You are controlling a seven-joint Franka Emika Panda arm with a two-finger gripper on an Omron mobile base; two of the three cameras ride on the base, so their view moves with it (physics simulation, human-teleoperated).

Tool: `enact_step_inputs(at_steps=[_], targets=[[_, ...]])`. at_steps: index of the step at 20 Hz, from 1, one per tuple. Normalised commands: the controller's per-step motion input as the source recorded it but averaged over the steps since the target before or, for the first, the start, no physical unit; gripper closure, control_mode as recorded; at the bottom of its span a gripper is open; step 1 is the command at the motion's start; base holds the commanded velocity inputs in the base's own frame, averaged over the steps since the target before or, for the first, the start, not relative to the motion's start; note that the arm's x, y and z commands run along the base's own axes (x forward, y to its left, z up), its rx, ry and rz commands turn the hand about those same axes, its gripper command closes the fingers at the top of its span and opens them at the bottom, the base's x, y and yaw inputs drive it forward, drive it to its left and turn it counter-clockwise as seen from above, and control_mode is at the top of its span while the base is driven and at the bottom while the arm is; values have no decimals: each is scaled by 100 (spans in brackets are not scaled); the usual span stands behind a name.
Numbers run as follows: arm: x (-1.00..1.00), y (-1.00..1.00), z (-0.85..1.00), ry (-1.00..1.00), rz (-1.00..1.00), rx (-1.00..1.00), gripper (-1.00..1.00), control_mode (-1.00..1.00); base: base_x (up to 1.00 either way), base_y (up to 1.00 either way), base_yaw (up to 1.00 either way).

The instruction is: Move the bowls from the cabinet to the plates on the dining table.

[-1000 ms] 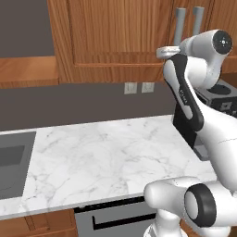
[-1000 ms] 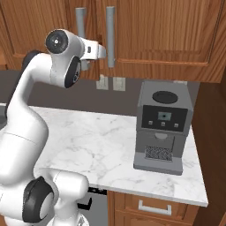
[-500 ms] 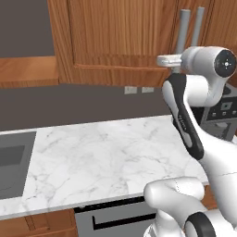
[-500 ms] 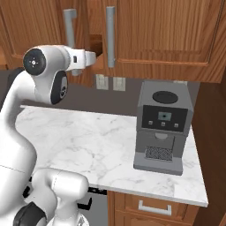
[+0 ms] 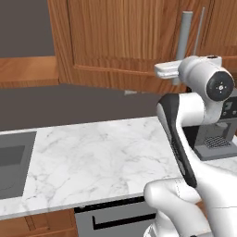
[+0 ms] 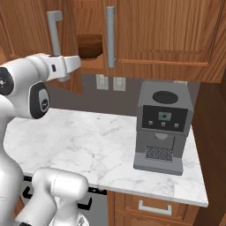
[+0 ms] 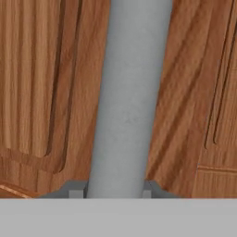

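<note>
Door swung further open; tool (image 7: 115,192) clamped on cabinet handle (image 7: 129,102), brown bowl (image 6: 90,46) behind

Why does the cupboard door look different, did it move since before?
Yes. The left cabinet door has swung open, away from the shut right door, with the claw shut on its grey handle. A brown bowl now shows inside.

Brown cabinet (image 6: 167,31), grey handle (image 7: 129,97)
</note>
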Motion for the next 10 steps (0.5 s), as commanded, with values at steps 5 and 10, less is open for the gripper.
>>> enact_step_inputs(at_steps=[5, 10], targets=[[-83, 20, 49, -7, -7, -9, 100, -100, 0, 0, 0], [-75, 36, 55, -2, -9, -7, 100, -100, 0, 0, 0]])
